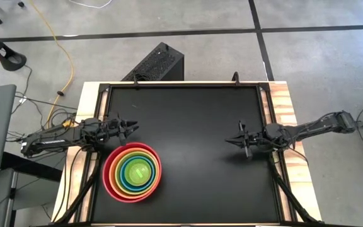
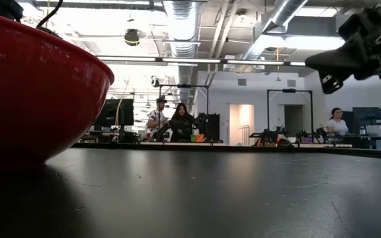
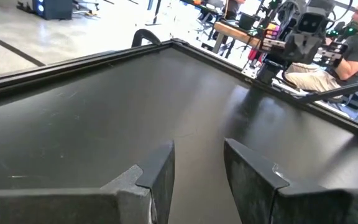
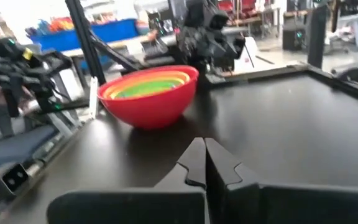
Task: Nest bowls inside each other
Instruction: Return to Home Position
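Nested bowls [image 1: 132,172] on black table [image 1: 188,113] near left tool [image 1: 133,128], right tool [image 1: 229,140] apart

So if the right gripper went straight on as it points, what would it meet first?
Probably the large red plastic bowl, after crossing the black tabletop. The right gripper hovers above the table, so it could pass over the rim; depth is unclear.

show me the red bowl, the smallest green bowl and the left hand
red bowl [image 4: 149,107]: right wrist view, on its outer wall
smallest green bowl [image 1: 137,171]: high view, on its inside bottom
left hand [image 1: 135,128]: high view, midway between its open fingertips
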Controlling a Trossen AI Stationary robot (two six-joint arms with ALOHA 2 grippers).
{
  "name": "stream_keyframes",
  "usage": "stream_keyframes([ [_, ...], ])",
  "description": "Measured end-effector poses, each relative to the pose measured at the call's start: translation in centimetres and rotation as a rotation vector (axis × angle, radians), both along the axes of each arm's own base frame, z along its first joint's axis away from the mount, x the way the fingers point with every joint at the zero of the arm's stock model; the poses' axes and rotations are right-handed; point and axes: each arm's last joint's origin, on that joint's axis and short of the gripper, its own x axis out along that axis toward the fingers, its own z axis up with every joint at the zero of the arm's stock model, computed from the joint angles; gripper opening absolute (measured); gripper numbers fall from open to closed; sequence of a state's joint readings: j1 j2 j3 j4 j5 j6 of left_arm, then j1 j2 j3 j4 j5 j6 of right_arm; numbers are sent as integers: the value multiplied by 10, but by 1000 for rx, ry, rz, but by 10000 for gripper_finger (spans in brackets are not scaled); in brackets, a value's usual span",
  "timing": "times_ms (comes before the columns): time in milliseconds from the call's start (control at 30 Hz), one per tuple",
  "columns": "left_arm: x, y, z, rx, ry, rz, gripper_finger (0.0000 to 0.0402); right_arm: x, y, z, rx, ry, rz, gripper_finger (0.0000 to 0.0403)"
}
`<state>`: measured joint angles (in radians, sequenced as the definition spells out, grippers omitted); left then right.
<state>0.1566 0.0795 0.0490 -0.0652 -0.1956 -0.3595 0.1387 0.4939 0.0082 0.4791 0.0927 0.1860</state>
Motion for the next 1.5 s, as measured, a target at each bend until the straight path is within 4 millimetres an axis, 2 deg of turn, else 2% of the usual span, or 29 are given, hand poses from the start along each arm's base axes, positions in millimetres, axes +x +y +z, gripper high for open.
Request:
stream_keyframes([
  [500, 0, 0, 0, 0, 2, 1, 128, -5, -3, -8, -13, 89, -15, 30],
  [1000, 0, 0, 0, 0, 3, 1, 128, -6, -3, -16, -25, 175, -11, 31],
  [1500, 0, 0, 0, 0, 3, 2, 128, -6, -3, -17, -24, 175, -11, 31],
])
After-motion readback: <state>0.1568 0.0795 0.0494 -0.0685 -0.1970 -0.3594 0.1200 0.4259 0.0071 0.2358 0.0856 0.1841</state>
